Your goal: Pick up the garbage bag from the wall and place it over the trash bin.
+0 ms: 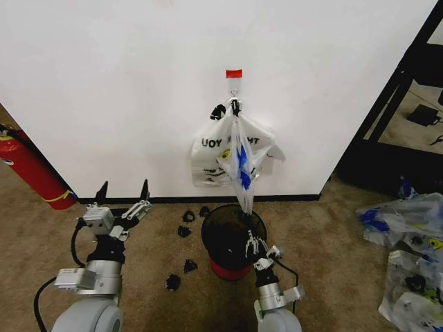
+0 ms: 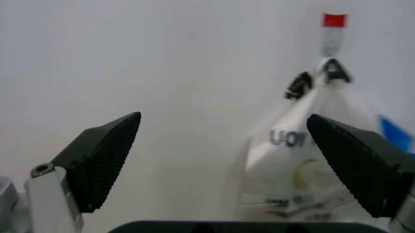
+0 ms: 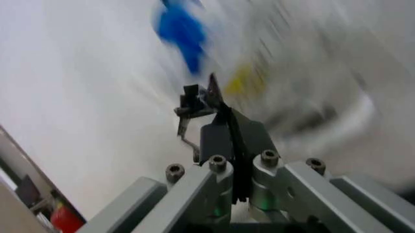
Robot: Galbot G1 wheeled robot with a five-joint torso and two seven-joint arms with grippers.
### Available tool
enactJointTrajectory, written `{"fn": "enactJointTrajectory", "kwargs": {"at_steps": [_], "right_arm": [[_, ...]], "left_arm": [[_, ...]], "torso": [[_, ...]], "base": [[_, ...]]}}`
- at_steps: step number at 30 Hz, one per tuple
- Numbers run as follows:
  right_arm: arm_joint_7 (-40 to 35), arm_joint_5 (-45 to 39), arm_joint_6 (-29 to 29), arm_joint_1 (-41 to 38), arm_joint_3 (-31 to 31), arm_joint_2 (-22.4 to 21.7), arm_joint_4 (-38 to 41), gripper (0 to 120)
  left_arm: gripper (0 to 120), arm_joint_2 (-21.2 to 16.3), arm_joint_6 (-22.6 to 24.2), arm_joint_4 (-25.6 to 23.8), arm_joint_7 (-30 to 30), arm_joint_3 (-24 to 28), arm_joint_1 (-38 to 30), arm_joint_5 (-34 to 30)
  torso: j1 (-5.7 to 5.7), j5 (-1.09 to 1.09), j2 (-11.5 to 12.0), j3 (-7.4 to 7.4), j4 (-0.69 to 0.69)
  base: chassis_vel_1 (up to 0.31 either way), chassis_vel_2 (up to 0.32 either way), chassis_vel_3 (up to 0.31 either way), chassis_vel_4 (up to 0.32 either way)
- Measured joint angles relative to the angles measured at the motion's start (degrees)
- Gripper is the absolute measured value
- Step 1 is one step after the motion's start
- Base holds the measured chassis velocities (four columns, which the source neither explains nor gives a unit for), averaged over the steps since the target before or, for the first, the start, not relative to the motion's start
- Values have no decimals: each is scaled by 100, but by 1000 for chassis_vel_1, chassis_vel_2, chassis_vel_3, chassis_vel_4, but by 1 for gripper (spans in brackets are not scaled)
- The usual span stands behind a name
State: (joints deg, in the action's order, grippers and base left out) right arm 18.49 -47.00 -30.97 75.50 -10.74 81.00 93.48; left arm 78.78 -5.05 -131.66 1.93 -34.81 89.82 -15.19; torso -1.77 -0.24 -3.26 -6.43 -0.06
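Note:
On the white wall (image 1: 124, 83), a hook (image 1: 234, 88) under a red tape strip (image 1: 234, 73) carries two bags. The garbage bag (image 1: 242, 162) is see-through with blue patches and hangs in front; its lower tip reaches down to the trash bin (image 1: 232, 232), a black mesh basket with a red base. A whiter lettered bag (image 1: 208, 149) hangs behind it. My right gripper (image 1: 250, 240) is shut above the bin's rim, just below the bag's tip. In the right wrist view the right gripper (image 3: 211, 87) points at the blurred garbage bag (image 3: 181, 34). My left gripper (image 1: 124, 190) stands open, off to the left of the bin.
A red fire extinguisher (image 1: 31, 169) leans at the far left. Several black clips (image 1: 185, 232) lie on the carpet beside the bin. A heap of plastic bags (image 1: 408, 256) sits at the right, in front of a black frame (image 1: 394, 97). The left wrist view faces the whiter bag (image 2: 292, 160).

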Motion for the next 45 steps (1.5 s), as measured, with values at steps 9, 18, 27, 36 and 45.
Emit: {"fn": "enactJointTrajectory", "kwargs": {"at_steps": [9, 18, 27, 36, 45], "right_arm": [[453, 429, -95, -1082, -131, -227, -37, 0], [747, 617, -227, -936, -397, -239, -220, 0], [1097, 1105, -526, -813, -644, -209, -605, 0], [1064, 1304, -594, -963, -618, 11, -888, 0], [1058, 1365, -639, -882, -598, 51, -836, 0]], "left_arm": [[100, -832, -96, 324, 796, 655, -586, -190], [100, -2266, 1145, 1150, 24, 1997, -2703, -1115], [100, -2949, 2230, 1736, -793, 3991, -4937, -2059], [94, -2937, 2860, 2167, -1426, 5986, -6684, -2322], [93, -2724, 3261, 2848, -1819, 6959, -7762, -2016]], "torso": [[0, 1, 0, -1, 2], [0, 0, 0, 0, -1], [0, 2, 0, 0, 0], [0, 1, 0, 0, 1], [0, -1, 1, 0, -1]], "base": [[0, 0, 0, 0], [0, 0, 0, 0], [0, 0, 0, 0], [0, 0, 0, 0], [0, 0, 0, 0]]}}
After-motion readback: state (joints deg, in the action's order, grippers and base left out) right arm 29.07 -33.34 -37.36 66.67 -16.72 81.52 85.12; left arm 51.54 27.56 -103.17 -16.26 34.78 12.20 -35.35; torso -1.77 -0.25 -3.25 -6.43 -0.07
